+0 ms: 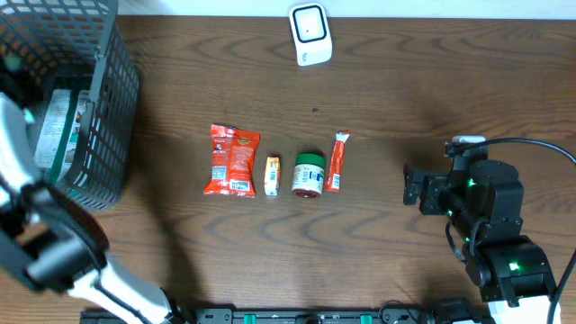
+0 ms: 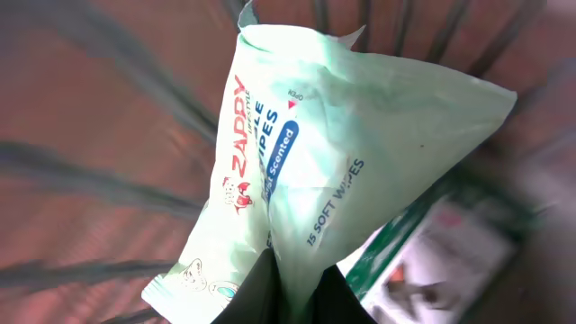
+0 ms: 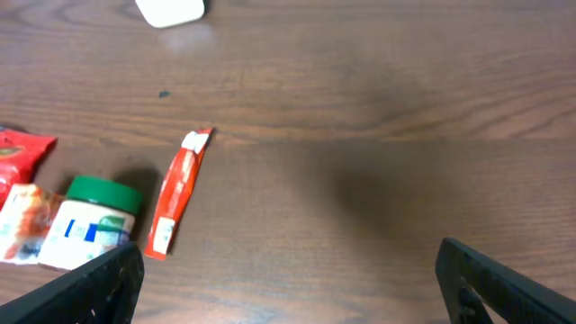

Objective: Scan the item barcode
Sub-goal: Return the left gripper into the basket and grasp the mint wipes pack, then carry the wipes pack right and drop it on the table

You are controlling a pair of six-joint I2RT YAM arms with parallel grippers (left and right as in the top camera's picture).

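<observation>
My left gripper (image 2: 292,274) is shut on the lower fold of a pale green pack of wet wipes (image 2: 360,135), inside the grey plastic basket (image 1: 112,108). In the overhead view the pack (image 1: 56,126) shows through the basket's mesh beside the left arm. A white barcode scanner (image 1: 309,34) stands at the table's far edge, and its base also shows in the right wrist view (image 3: 169,11). My right gripper (image 1: 412,187) hovers over the table's right half, open and holding nothing (image 3: 288,279).
A row lies mid-table: red snack bag (image 1: 232,160), small packet (image 1: 272,175), green-lidded jar (image 1: 309,175), red stick sachet (image 1: 337,162). Under the wipes in the basket lies another green-and-white packet (image 2: 450,256). The basket's sides (image 2: 99,171) close in around the left gripper.
</observation>
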